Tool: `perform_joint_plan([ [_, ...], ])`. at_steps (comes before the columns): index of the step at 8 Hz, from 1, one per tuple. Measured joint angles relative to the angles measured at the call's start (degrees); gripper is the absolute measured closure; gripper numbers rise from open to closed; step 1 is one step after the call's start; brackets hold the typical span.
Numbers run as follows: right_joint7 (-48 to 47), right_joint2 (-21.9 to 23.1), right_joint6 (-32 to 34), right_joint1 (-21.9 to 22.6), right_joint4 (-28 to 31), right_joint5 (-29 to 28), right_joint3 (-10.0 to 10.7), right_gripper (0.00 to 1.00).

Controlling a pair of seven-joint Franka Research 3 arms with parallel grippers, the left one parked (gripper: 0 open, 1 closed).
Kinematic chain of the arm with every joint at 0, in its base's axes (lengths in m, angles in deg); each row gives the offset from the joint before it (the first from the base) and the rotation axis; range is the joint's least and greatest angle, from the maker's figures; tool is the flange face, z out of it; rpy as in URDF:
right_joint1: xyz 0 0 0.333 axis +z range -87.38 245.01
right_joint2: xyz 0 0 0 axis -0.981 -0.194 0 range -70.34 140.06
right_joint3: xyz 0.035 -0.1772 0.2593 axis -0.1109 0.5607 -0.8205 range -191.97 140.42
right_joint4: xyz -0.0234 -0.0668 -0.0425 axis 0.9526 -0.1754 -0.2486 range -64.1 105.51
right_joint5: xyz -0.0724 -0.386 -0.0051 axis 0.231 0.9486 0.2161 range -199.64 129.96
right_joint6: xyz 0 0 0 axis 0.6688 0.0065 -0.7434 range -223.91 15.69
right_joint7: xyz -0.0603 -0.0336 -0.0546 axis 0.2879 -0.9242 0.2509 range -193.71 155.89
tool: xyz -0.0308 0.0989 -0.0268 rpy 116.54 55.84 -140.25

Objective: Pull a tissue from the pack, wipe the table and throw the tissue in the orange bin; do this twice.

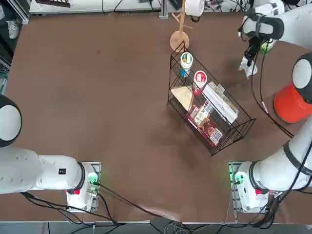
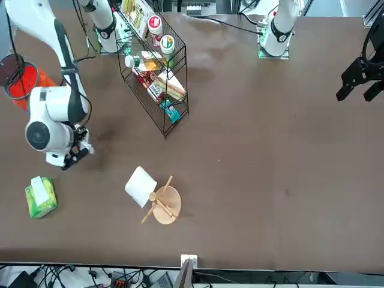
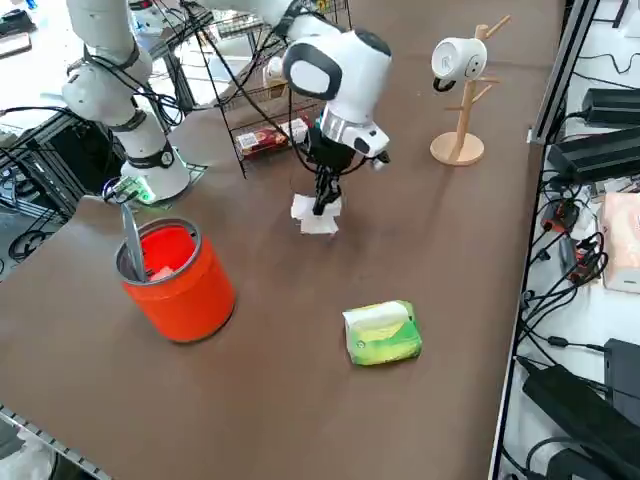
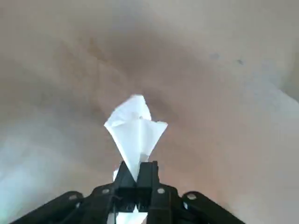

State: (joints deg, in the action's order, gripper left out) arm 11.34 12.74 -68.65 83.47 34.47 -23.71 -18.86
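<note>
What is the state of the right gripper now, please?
Right gripper: shut on the tissue, over the table between the basket and the pack.

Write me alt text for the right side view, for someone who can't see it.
The right gripper hangs shut on a white tissue well above the brown table, between the orange bin and a wire basket. The green pack lies nearer the camera.

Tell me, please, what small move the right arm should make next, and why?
Probably lower and drag the tissue across the table: the right pincer is shut on it well above the tabletop, and the orange bin comes after wiping.
</note>
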Motion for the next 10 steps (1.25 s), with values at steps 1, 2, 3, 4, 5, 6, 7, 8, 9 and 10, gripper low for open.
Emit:
perform_joint_plan([
  [1,1.8,0.8,2.9,-1.2,-1.1,0.8,0.2,0.98],
  [2,2.7,1.1,6.7,-1.8,-3.2,2.4,0.8,0.98],
  [3,3.1,1.2,11.1,-2.1,-5.6,4.8,1.3,0.98],
  [4,3.2,1.6,14.5,-2.2,-7.4,7.7,1.5,0.98],
  [5,3.2,2.6,17.0,-2.3,-8.5,10.1,1.7,0.98],
  [6,3.2,4.0,19.2,-2.4,-8.8,11.9,2.3,0.98],
  [7,3.2,5.4,21.5,-2.6,-8.8,14.2,3.0,0.98],
  [8,3.2,6.6,23.5,-2.9,-8.8,17.4,3.8,0.98],
  [9,3.1,7.5,24.7,-3.0,-8.7,19.3,5.0,0.98],
  [10,2.7,8.4,25.4,-3.1,-8.5,19.9,7.0,0.98],
])
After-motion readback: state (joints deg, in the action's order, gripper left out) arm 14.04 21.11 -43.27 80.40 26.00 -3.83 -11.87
